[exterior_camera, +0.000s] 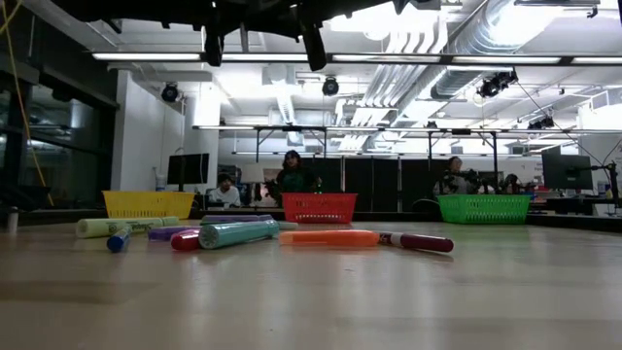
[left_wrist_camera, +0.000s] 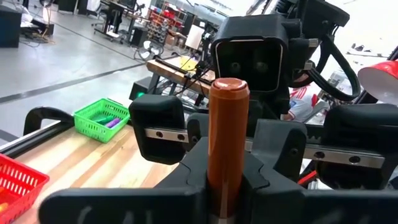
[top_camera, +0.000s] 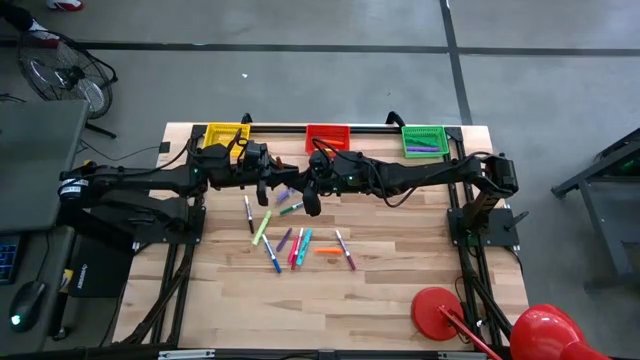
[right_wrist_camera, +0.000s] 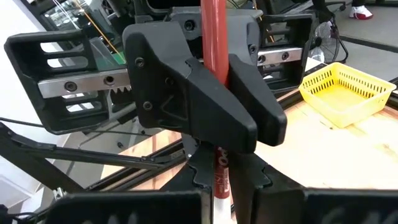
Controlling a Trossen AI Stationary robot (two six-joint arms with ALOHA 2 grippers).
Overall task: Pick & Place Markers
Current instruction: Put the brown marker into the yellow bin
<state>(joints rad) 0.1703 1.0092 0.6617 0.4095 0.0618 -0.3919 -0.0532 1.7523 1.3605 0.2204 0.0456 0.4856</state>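
I see both grippers meeting above the table, just in front of the red basket (top_camera: pixel 327 136). My left gripper (left_wrist_camera: pixel 227 180) is closed tight around one end of a red-orange marker (left_wrist_camera: pixel 227 140), which stands up between its fingers. My right gripper (right_wrist_camera: pixel 219 165) is clamped on the same marker, so the two hold it between them, nose to nose. The other markers (top_camera: pixel 296 243) lie loose on the wooden table (top_camera: pixel 400 290), well in front of the red basket, in a scatter of green, blue, pink, orange and purple. A few purple ones rest in the green basket (top_camera: pixel 424 140), to the right of the red basket; the yellow basket (top_camera: pixel 224 134) sits to its left.
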